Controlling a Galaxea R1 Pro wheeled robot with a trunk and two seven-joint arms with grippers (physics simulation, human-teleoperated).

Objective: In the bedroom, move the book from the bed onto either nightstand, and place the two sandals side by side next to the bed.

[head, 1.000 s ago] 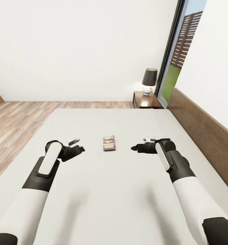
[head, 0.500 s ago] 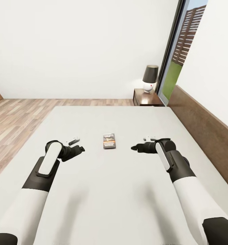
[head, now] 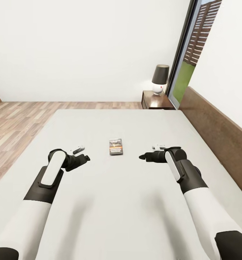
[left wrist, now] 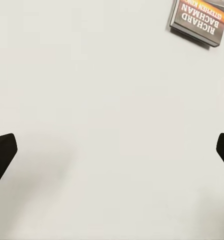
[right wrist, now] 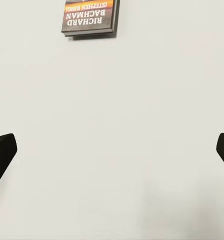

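Over the near half of the bed (head: 135, 216), two arms reach forward, one each side. Left gripper (head: 85, 157) hovers above the grey mattress, fingers spread wide apart, nothing between them; in the left wrist view both black fingertips (left wrist: 1, 155) sit at opposite edges with bare mattress between. Right gripper (head: 141, 156) same deal, fingers wide apart, empty, above the mattress; right wrist view shows its fingertips (right wrist: 1, 152) far apart too.

One book (head: 115, 147) lies flat on the mattress about mid-bed, between the two grippers and slightly beyond them, apart from both. Dark cover, orange band, white lettering "RICHARD BACHMAN" readable in the wrist views (left wrist: 198, 20) (right wrist: 88, 17). Nothing lies between the book and either gripper, just plain mattress.

Right edge of the bed: one dark brown wooden headboard (head: 218, 130) running along it. Left of the bed, wood-plank floor (head: 16, 119).

Past the far right corner of the bed, one nightstand (head: 157, 101), dark brown, glossy top, close to the bed corner. One lamp (head: 159, 80) stands on it, dark shade, white round base, taking up much of the top. Just beyond, one tall dark-framed window (head: 193, 50) showing slatted fence and grass. White wall behind.
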